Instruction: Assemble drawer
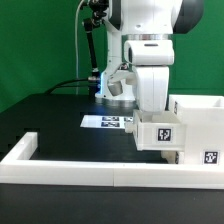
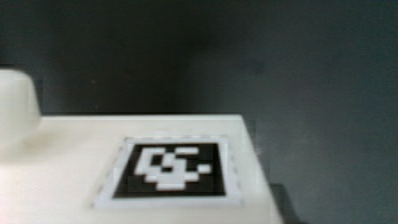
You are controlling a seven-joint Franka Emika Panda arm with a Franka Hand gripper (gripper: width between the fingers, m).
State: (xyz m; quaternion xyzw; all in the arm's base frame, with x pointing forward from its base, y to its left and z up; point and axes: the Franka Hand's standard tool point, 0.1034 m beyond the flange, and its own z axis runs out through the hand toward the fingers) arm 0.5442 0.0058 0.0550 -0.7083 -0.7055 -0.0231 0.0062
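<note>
A small white tray (image 1: 160, 132) with a black-and-white tag sits slightly tilted right under my hand, partly out of the left side of the tall white casing (image 1: 198, 120) at the exterior view's right. My gripper (image 1: 150, 108) grips the tray's wall, and its fingers are hidden behind the tray and the hand. The wrist view shows a white tagged face of the tray (image 2: 173, 165) very close, with no fingertips visible. A rounded white part (image 2: 15, 105) shows beside it; I cannot tell which part it is.
The marker board (image 1: 108, 122) lies flat on the black table (image 1: 55, 115) behind the tray. A long low white wall (image 1: 85, 168) edges the table's front. A green backdrop stands behind.
</note>
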